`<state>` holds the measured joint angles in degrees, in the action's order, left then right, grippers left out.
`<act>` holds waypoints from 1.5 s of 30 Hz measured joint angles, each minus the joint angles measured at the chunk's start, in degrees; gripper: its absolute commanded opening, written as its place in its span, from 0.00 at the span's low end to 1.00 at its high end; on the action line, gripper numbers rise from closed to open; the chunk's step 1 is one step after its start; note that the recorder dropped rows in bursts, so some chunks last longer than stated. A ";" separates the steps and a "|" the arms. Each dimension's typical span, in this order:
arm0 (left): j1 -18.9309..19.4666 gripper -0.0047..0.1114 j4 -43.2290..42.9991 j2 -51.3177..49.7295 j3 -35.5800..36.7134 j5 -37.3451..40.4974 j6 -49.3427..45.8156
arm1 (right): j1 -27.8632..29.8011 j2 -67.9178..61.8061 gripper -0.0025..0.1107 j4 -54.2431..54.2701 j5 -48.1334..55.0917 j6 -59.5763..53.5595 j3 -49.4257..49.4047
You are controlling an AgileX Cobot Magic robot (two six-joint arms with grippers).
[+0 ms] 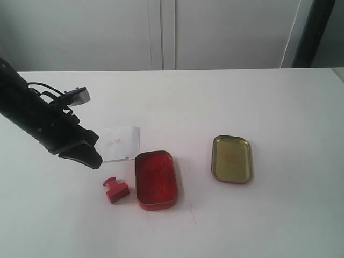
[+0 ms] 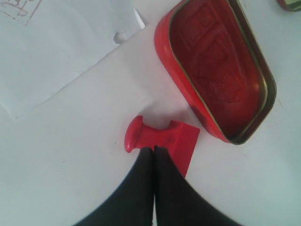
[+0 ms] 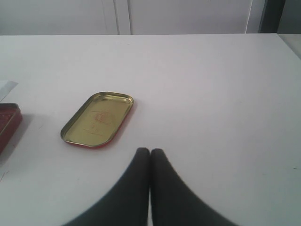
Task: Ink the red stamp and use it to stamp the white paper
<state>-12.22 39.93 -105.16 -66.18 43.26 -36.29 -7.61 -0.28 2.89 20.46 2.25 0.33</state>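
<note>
Grey cabinet doors back your white worktop. Inking and stamping both look done. The red stamp lies on its side in the worktop's left half, just beside the open ink tin. Your left pincer hangs near it, tips together on nothing, and the right pincer is likewise together and empty. Count one stamp, one white paper (faintly red-marked), one tin and one lid.

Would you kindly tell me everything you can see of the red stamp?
The red stamp is small, bright red and plastic-looking: a square block base, a short neck and a rounded knob. It lies on its side on the white table, base close beside the open ink-pad tin, knob pointing away from it. The shut left gripper hovers just above, not gripping it.
</note>
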 measured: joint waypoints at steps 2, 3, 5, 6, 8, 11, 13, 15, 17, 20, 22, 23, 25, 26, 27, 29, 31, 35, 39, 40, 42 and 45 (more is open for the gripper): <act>0.00 0.04 0.00 0.00 0.00 -0.41 1.32 | 0.00 0.00 0.02 0.00 0.00 0.00 0.00; 0.00 0.04 0.00 0.00 0.00 -0.66 2.02 | 0.00 0.00 0.02 0.00 0.00 0.00 0.00; 0.00 0.04 -0.23 0.00 0.00 -1.17 3.45 | 0.00 0.00 0.02 0.00 0.00 0.00 0.00; 0.00 0.04 -0.51 0.00 0.00 -1.32 4.25 | 0.00 0.00 0.02 0.00 0.00 0.00 0.00; 0.00 0.04 -1.20 0.00 0.00 -2.11 5.82 | 0.00 0.00 0.02 0.00 0.00 0.00 0.00; 0.00 0.04 -3.63 0.00 0.00 -3.43 8.64 | 0.00 0.00 0.02 0.00 0.00 0.00 0.00; 0.00 0.04 -5.68 0.00 0.00 -3.87 10.92 | 0.00 0.00 0.02 0.00 0.00 0.00 0.00; 0.00 0.04 -8.19 0.00 0.00 -4.46 13.53 | 0.00 0.00 0.02 0.00 0.00 0.00 0.00; -0.15 0.04 -12.01 0.23 0.00 -5.21 16.99 | 0.00 0.00 0.02 0.00 0.00 0.00 0.00; -1.59 0.04 -19.47 1.54 0.00 -7.13 23.38 | 0.00 0.00 0.02 0.00 0.00 0.00 0.00; -3.08 0.04 -25.49 2.70 0.00 -8.27 28.89 | 0.00 0.00 0.02 0.00 0.00 0.00 0.00; -3.63 0.04 -28.47 3.05 0.00 -8.67 31.18 | 0.00 0.00 0.02 0.00 0.00 0.00 0.00; -4.67 0.04 -34.02 3.98 0.00 -9.45 37.06 | 0.00 0.00 0.02 0.00 0.00 0.00 0.00; -4.81 0.04 -35.87 4.09 0.00 -9.43 39.21 | 0.00 0.00 0.02 0.00 0.00 0.00 0.00; -4.90 0.04 -37.59 4.18 0.00 -9.58 41.54 | 0.00 0.00 0.02 0.00 0.00 0.00 0.00; -4.90 0.04 -40.36 4.21 0.00 -9.58 44.47 | 0.00 0.00 0.02 0.00 0.00 0.00 0.00; -4.90 0.04 -41.44 4.21 0.00 -9.58 45.47 | 0.00 0.00 0.02 0.00 0.00 0.00 0.00; -4.93 0.04 -41.69 4.21 0.00 -9.81 46.03 | 0.00 0.00 0.02 0.00 0.00 0.00 0.00; -4.93 0.04 -41.69 4.21 0.00 -9.81 46.25 | 0.00 0.00 0.02 0.00 0.00 0.00 0.00; -4.93 0.04 -41.57 4.21 0.00 -9.81 46.25 | 0.00 0.00 0.02 0.00 0.00 0.00 0.00; -5.03 0.04 -41.45 4.21 0.00 -9.58 46.25 | 0.00 0.00 0.02 0.00 0.00 0.00 0.00; -5.03 0.04 -41.32 4.21 0.00 -8.92 46.25 | 0.00 0.00 0.02 0.00 0.00 0.00 0.00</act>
<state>-17.25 -1.39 -100.95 -66.18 34.35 9.96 -7.61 -0.28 2.89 20.46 2.25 0.33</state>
